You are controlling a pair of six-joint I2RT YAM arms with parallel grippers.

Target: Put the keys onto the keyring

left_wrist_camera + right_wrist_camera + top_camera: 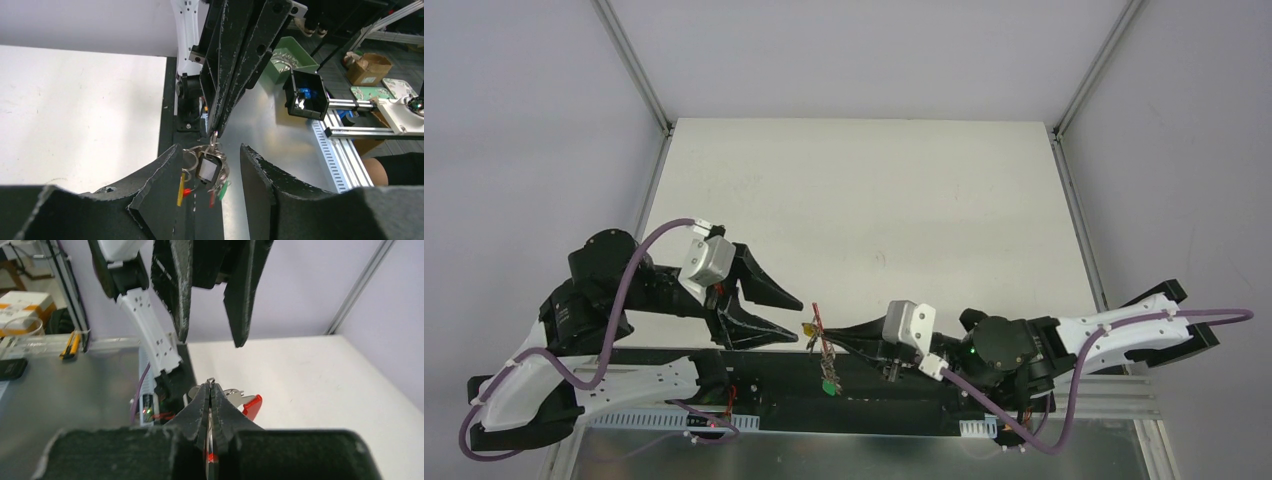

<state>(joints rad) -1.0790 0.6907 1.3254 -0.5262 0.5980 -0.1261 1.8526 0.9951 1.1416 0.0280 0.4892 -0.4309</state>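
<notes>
The right gripper (818, 337) is pinched tight on the keyring (252, 406) and holds it in the air at the 6 o'clock edge of the table (874, 200), above the black base rail (884, 388). The keys (206, 172), with red, yellow and green tags, dangle beneath it. The left gripper (798, 318), at the bunch's 9 o'clock, has its jaws spread wide, and its wrist view shows the bunch hanging between them. The step looks like two-handed threading. Next, the left gripper probably has to close on one key or loop without jarring the ring. No brand, label or writing can be read.
</notes>
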